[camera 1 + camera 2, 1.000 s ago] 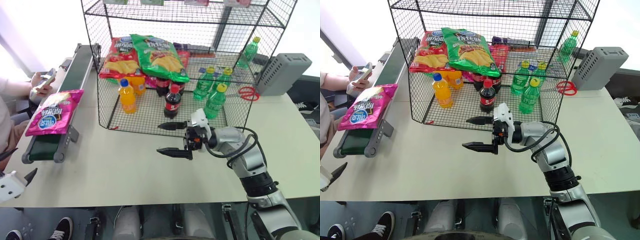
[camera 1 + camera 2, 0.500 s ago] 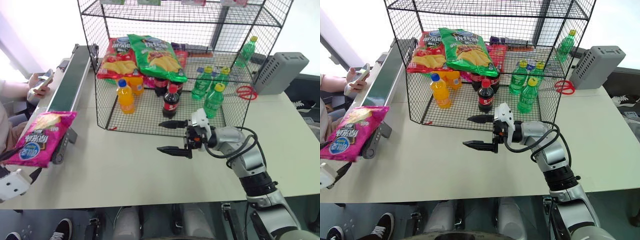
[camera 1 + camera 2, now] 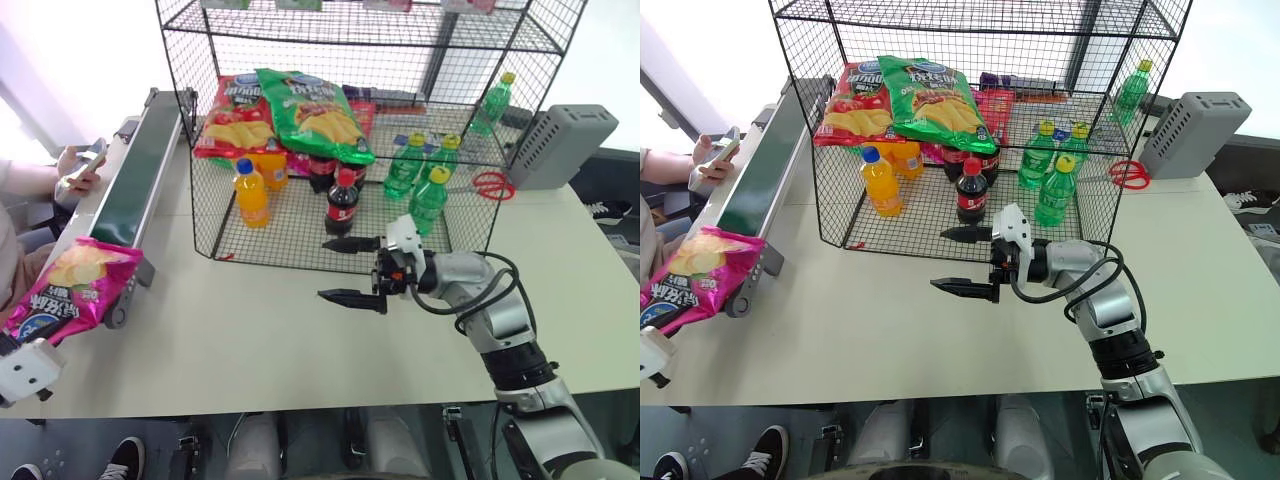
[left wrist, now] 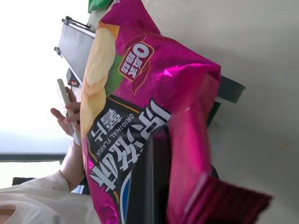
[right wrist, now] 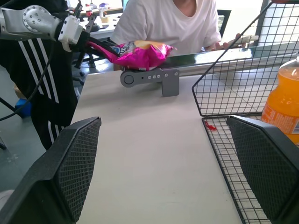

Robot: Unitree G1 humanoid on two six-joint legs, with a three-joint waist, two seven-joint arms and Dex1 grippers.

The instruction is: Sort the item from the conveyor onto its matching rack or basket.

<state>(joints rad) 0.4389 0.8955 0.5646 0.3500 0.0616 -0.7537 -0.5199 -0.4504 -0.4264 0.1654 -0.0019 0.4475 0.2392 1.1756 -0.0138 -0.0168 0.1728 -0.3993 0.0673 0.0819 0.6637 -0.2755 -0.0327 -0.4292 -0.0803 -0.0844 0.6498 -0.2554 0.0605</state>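
Left gripper [image 5: 77,39] at lower left of the head view is clamped on the bag [image 3: 62,295], which hangs off the near end of the conveyor [image 3: 130,190]. Right gripper [image 3: 352,270] sits centre frame, jaws wide apart and holding nothing, just in front of the rack [image 3: 340,110]. Rack fills the upper middle and holds 2 chip bags, red [image 3: 235,115] and green [image 3: 315,110], plus bottles. Grey box [image 3: 565,145] at upper right. Person's hand [image 3: 80,165] with a phone at left edge.
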